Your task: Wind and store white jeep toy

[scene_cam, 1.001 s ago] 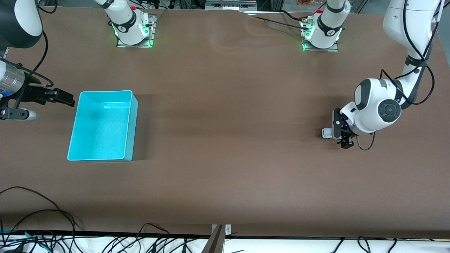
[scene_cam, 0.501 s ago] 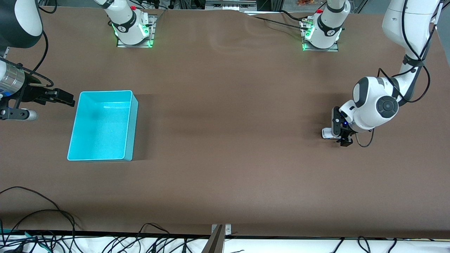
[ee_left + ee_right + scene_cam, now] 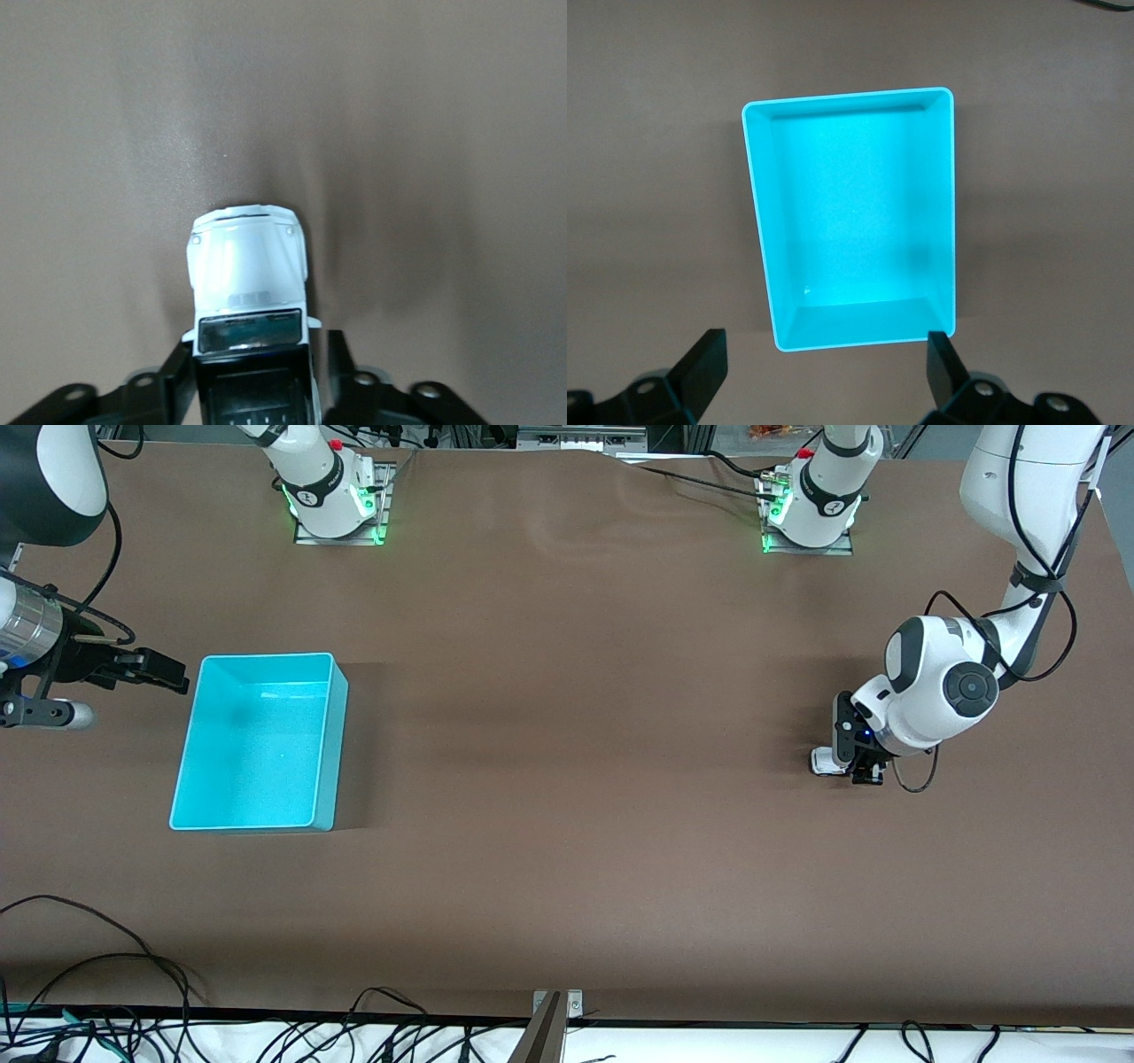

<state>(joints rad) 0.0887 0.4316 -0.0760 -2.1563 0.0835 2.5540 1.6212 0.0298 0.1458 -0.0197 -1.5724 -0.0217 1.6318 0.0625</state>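
Observation:
The white jeep toy (image 3: 824, 760) stands on the brown table at the left arm's end. In the left wrist view its white hood (image 3: 248, 257) points away from the gripper. Its black ribbed rear lies between the fingers. My left gripper (image 3: 864, 771) is low at the jeep's rear, its fingers open and astride it (image 3: 259, 350). One finger lies against the car's side; a small gap shows at the other finger. My right gripper (image 3: 177, 677) waits open and empty beside the turquoise bin (image 3: 266, 657) at the right arm's end. The bin also shows in the right wrist view (image 3: 849, 94).
The turquoise bin holds nothing. Both arm bases (image 3: 332, 496) stand along the table edge farthest from the front camera. Cables (image 3: 106, 992) hang along the edge nearest the front camera.
My left gripper has come down and drawn in over the jeep's rear. The jeep, the bin and the right arm have not moved.

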